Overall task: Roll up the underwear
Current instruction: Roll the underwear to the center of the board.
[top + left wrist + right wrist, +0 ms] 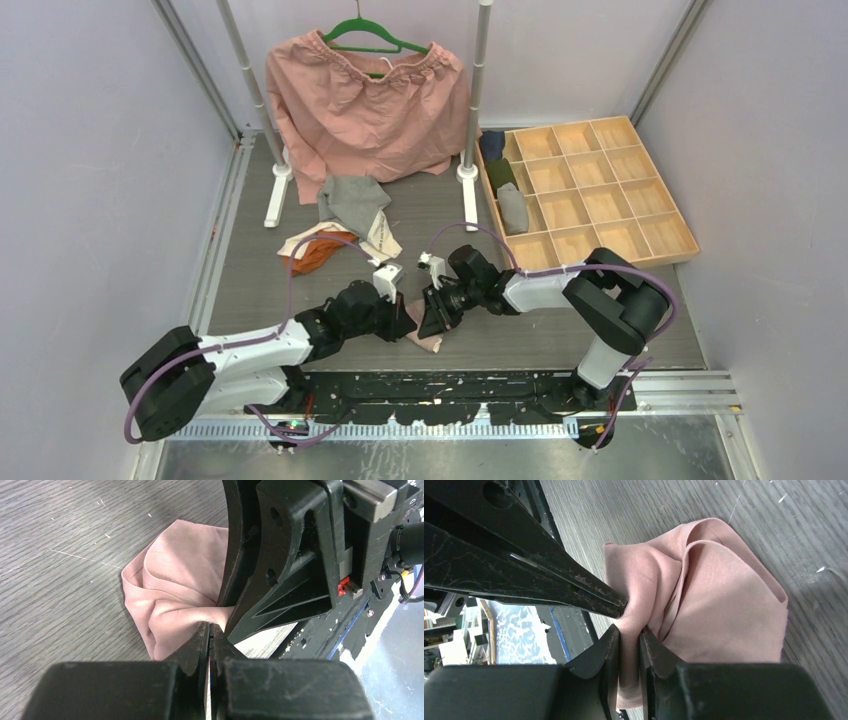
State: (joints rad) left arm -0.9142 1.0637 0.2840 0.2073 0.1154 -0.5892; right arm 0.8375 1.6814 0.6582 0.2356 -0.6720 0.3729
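Dusty pink underwear (704, 595) bunched on table (520, 330), near front edge, between both arms. Right pincer (629, 637) clamped on a fold of it. Left pincer (210, 630) tips pressed together, pinching the same bunch. Pile of grey, cream, orange underwear (345, 220) farther back, well apart.

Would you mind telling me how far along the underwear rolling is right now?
Looks partly done: a grey roll sits in the wooden tray. In hand: the left gripper and right gripper both pinch the pink underwear, bunched and not yet rolled. Left: the pile of grey, cream and orange pieces farther back.
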